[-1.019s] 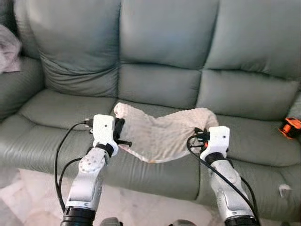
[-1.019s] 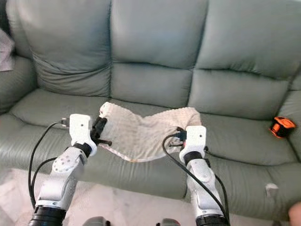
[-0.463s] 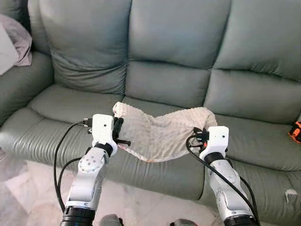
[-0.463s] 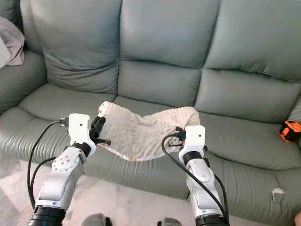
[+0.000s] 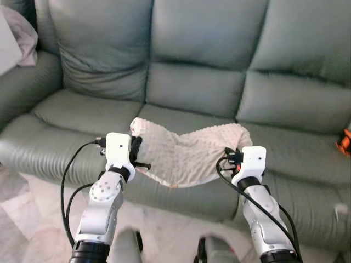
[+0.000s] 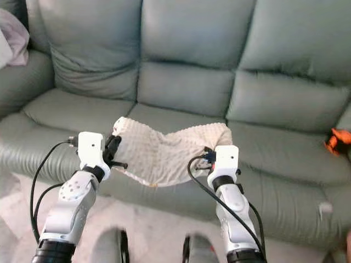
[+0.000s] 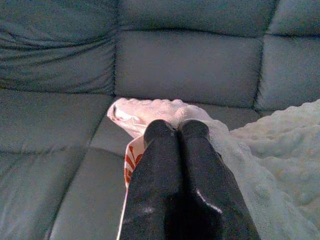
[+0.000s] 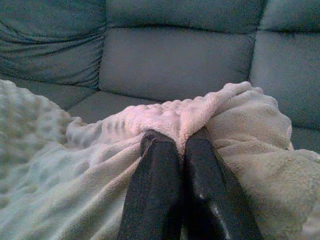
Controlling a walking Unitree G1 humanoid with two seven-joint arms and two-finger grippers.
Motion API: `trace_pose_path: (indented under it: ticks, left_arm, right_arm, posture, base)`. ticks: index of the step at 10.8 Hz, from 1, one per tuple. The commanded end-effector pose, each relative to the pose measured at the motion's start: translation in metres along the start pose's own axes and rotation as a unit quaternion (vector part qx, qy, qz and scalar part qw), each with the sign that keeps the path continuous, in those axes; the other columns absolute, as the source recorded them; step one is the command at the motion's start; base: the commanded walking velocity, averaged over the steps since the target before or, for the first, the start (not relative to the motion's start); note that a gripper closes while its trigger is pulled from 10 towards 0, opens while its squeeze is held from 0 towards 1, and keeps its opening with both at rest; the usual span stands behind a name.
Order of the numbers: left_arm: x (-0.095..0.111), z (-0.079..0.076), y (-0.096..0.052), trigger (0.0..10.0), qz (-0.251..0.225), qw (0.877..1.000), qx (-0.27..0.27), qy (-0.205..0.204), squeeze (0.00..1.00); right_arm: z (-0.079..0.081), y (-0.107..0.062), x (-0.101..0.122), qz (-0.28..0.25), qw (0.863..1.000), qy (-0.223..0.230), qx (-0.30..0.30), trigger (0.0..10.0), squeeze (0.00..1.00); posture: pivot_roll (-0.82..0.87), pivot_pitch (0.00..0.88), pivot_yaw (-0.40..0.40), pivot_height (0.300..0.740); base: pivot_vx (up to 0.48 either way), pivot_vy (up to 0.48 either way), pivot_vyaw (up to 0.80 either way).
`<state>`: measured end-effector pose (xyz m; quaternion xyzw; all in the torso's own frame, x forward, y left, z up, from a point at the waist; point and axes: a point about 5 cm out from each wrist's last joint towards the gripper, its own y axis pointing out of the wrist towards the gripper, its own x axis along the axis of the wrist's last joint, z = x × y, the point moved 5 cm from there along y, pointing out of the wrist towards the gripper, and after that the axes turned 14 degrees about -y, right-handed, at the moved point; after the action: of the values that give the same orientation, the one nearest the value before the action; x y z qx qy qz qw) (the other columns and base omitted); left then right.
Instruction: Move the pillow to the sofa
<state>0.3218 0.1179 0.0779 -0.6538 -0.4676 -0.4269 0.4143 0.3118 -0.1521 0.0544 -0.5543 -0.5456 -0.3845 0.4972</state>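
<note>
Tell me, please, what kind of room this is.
Probably a home living room: a large grey-green leather sofa, a pale marble-like tiled floor, and a cream bobbled fabric pillow carried before it.

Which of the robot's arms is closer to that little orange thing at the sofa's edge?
Right. The right end effector grips the pillow end nearer the orange object; the left end effector holds the far end.

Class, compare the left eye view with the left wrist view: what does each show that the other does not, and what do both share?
Left eye view alone: both silver arms, the right gripper clamping the far corner, a small orange object at the sofa's right end, pale marble floor.

Left wrist view alone: red stripes on the cream fleece pillow's underside.

Both: the left gripper, jaws shut on the pillow's corner, and the grey-green leather sofa.
</note>
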Motion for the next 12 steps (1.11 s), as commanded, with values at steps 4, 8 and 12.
trace_pose_path:
  ticks: [4,8,12]
  left_arm:
    - [0.010,-0.006,0.005,10.0,-0.014,1.000,-0.019,0.001,0.00]
    - [0.010,-0.012,0.003,10.0,-0.020,0.999,-0.027,-0.010,0.00]
    - [0.012,-0.017,0.004,10.0,-0.024,0.999,-0.035,-0.014,0.00]
  right_arm:
    - [-0.008,0.002,0.009,-0.018,1.000,0.005,-0.021,10.0,0.00]
    - [-0.017,0.005,0.011,-0.021,0.999,0.001,-0.034,10.0,0.00]
    - [-0.017,0.004,0.013,-0.025,0.999,0.001,-0.037,10.0,0.00]
  posture:
    - [-0.02,0.000,-0.001,0.645]
    - [-0.02,0.000,0.001,0.645]
    - [-0.02,0.000,0.007,0.645]
  base:
    - [0.000,0.000,0.00]
    - [0.000,0.000,0.00]
    - [0.129,0.000,0.00]
